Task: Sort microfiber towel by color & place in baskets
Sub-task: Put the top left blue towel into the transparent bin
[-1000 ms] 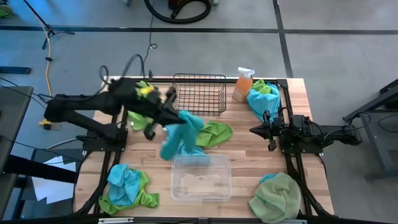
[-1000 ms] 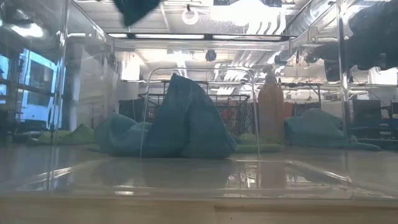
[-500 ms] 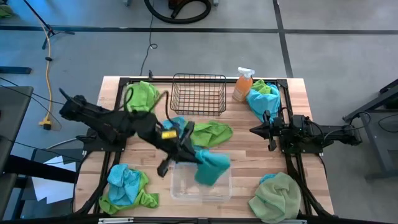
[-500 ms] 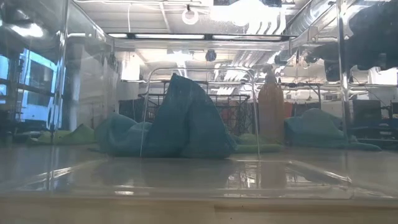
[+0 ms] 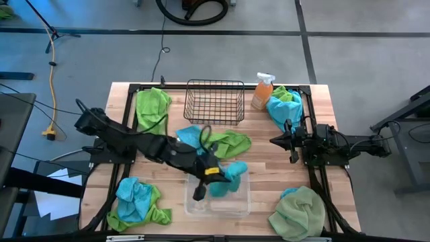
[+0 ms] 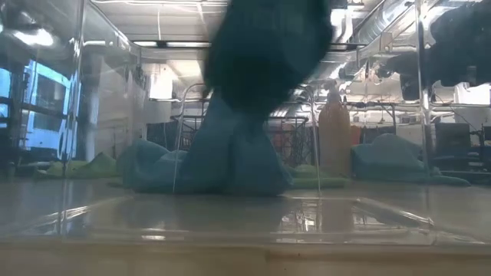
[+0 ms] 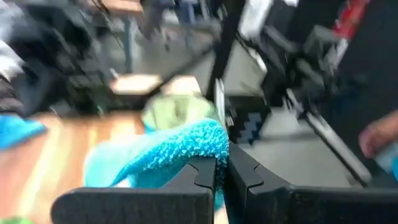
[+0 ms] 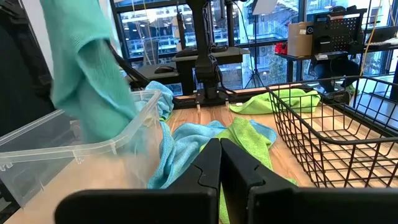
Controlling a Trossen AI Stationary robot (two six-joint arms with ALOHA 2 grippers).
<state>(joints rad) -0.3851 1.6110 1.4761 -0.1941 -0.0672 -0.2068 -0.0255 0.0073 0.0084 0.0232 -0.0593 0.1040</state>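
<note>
One turquoise towel (image 5: 227, 176) hangs over the clear tub (image 5: 240, 202), left gripper (image 5: 213, 176) jaws clamped on it; right gripper (image 5: 275, 140) idle w/ jaws together. Risk: released off-centre, cloth drapes the rim

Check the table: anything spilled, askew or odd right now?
Nothing spilled or damaged. The orange spray bottle stands upright beside the black wire basket. Unsorted towels lie in loose heaps. The left gripper holds a turquoise towel over the clear tub.
</note>
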